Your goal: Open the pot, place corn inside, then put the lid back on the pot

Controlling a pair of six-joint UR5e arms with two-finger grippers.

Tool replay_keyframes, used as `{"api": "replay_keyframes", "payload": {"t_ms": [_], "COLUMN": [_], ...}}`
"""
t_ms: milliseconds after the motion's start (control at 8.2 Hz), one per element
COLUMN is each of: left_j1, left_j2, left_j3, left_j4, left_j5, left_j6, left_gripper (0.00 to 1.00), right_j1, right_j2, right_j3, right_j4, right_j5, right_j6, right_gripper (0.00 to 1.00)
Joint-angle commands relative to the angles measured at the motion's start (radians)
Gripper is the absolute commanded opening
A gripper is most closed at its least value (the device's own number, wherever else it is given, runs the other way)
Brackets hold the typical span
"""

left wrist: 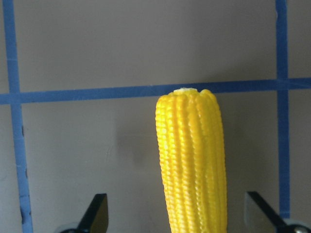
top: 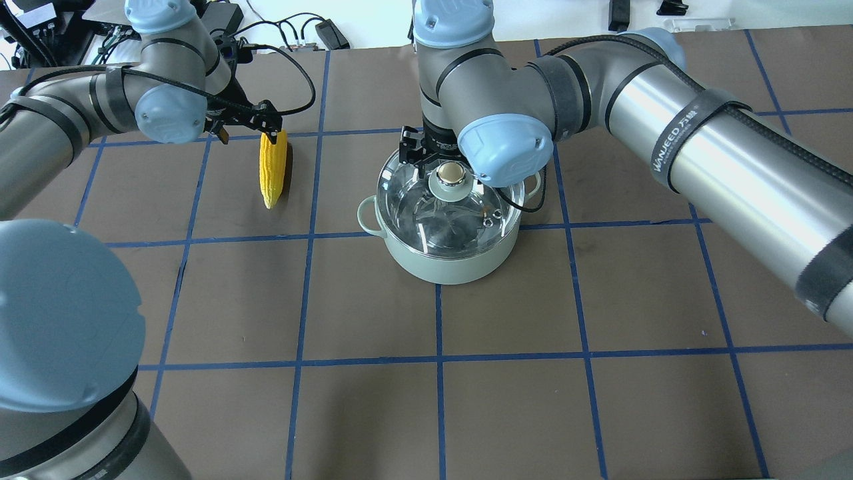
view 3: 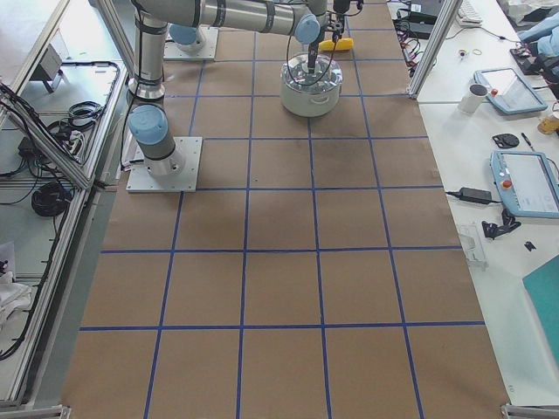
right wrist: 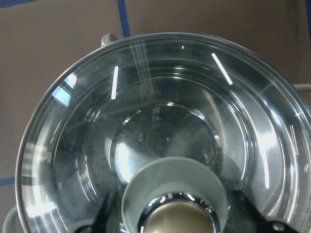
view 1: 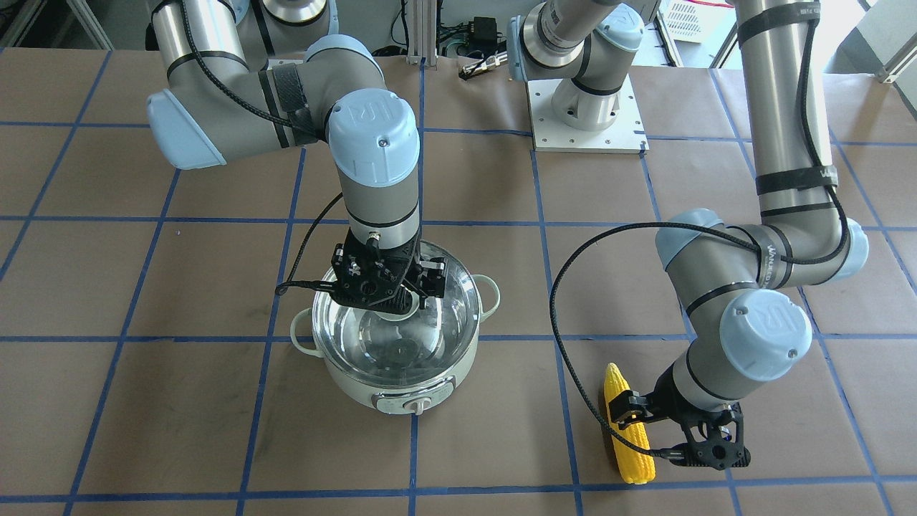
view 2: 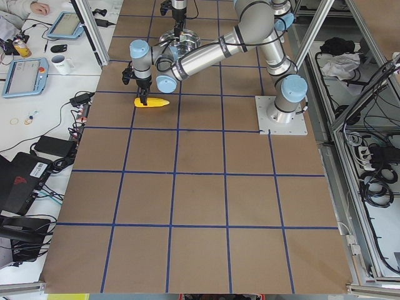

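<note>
Brown paper ruled with blue tape covers the table. The pot stands on it with the lid seated on top. From across the table the right gripper hides the knob, which the overhead view shows plainly. Its wrist camera shows fingers spread either side of the knob, gripping nothing. The corn lies flat, well apart from the pot. The left gripper straddles it wide open, with gaps on both sides.
</note>
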Motion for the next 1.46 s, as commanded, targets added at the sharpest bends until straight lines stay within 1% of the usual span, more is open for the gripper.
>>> {"api": "replay_keyframes", "payload": {"t_ms": [0, 244, 366, 488, 610, 732, 854, 976, 1098, 1220, 1341], "left_j1": [0.0, 0.0, 0.0, 0.0, 0.0, 0.0, 0.0, -0.005, -0.015, -0.047, -0.107], "left_j2": [-0.065, -0.1, -0.111, -0.112, -0.102, -0.085, -0.054, 0.001, 0.061, 0.119, 0.171], "left_j3": [0.003, 0.006, 0.006, 0.009, 0.009, 0.011, 0.011, 0.011, 0.011, 0.011, 0.011], "left_j4": [0.075, 0.083, 0.081, 0.08, 0.077, 0.06, -0.016, -0.067, -0.128, -0.17, -0.201], "left_j5": [-0.047, -0.053, -0.049, -0.04, -0.04, -0.04, -0.03, 0.012, 0.01, 0.008, 0.011], "left_j6": [-0.018, -0.044, -0.073, -0.076, -0.076, -0.078, -0.093, -0.139, -0.164, -0.209, -0.245], "left_gripper": [1.0, 1.0, 0.51, 0.01, 0.0, 0.0, 0.0, 0.0, 0.0, 0.0, 0.0], "right_j1": [0.001, -0.001, -0.001, -0.01, -0.024, -0.056, -0.12, -0.209, -0.275, -0.32, -0.359], "right_j2": [-0.009, -0.018, -0.023, -0.043, -0.087, -0.147, -0.223, -0.289, -0.355, -0.415, -0.443], "right_j3": [0.001, -0.003, -0.006, -0.02, -0.034, -0.04, -0.04, -0.04, -0.039, -0.034, -0.032], "right_j4": [-0.001, 0.0, 0.0, 0.006, 0.017, 0.073, 0.167, 0.268, 0.383, 0.492, 0.525], "right_j5": [-0.008, -0.01, -0.008, -0.014, -0.036, -0.027, -0.012, 0.027, 0.027, 0.025, 0.021], "right_j6": [0.002, -0.01, -0.012, -0.019, -0.036, -0.047, -0.128, -0.195, -0.267, -0.348, -0.427], "right_gripper": [0.38, 0.29, 0.28, 0.29, 0.32, 0.34, 0.34, 0.28, 0.24, 0.17, 0.15]}}
